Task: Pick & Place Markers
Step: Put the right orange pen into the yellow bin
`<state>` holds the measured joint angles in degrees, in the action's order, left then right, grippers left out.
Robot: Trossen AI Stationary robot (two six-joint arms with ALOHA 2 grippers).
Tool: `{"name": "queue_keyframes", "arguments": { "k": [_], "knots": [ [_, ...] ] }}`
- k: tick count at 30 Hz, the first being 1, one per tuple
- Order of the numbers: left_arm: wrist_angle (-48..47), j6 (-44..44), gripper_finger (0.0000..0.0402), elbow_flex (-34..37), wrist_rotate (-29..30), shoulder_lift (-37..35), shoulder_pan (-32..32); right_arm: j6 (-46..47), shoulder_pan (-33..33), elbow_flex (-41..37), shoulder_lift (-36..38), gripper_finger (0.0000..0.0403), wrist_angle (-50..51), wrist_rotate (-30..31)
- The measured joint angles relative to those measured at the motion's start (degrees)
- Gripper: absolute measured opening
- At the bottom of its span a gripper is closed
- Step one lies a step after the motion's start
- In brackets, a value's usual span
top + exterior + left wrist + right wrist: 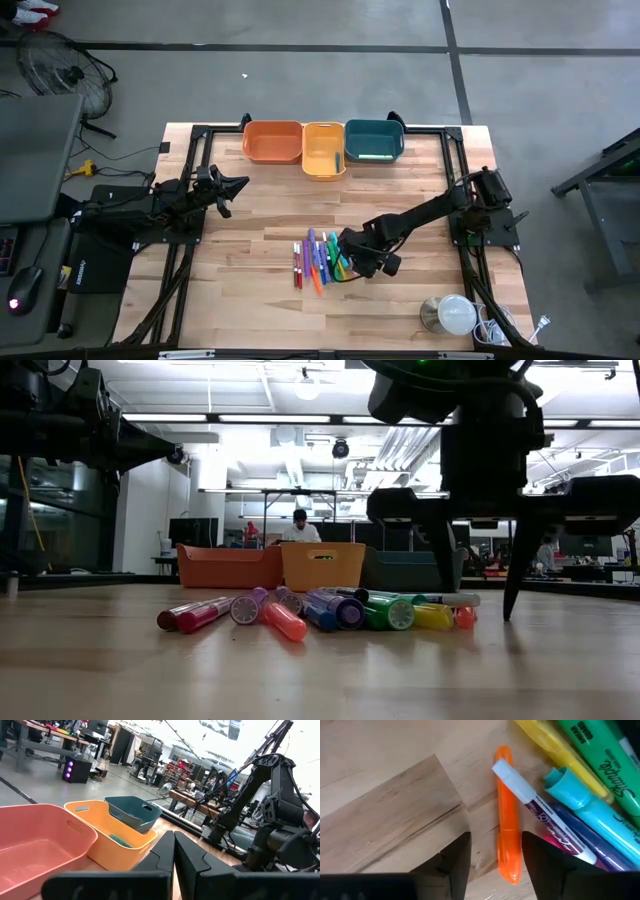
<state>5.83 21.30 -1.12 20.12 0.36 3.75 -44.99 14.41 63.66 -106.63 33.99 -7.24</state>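
Observation:
Several markers [320,260] in red, pink, purple, orange, blue, green and yellow lie side by side in a loose row on the wooden table, near its middle. My right gripper [352,265] points steeply down at the right end of the row and is open. In the right wrist view its two fingers stand on either side of an orange marker [509,835] that lies flat on the wood, next to a white-capped purple marker [545,815]. My left gripper [240,183] waits shut at the table's left side, level and above the table.
Three bins stand in a row at the far edge: orange [272,141], yellow [323,150] and teal [373,141]; the yellow and the teal one each hold a marker. A white round object [455,315] sits at the near right corner. Bare wood lies left of the markers.

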Motion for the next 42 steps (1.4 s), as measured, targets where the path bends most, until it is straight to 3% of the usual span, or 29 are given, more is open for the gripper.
{"name": "queue_keyframes", "arguments": {
  "k": [23,33,42],
  "knots": [
    [0.0,-0.01,0.0003,0.01,0.0,0.0,-0.01,3.23,-1.08,0.15,0.11,0.0033,3.48,1.09],
    [0.0,-0.01,0.0003,0.0,0.0,0.01,0.0,5.69,-4.84,0.13,0.13,0.0036,5.41,1.89],
    [0.0,-0.01,0.0003,0.0,0.01,0.0,-0.01,5.73,-8.96,0.13,0.33,0.0037,7.76,9.83]
  ]
}}
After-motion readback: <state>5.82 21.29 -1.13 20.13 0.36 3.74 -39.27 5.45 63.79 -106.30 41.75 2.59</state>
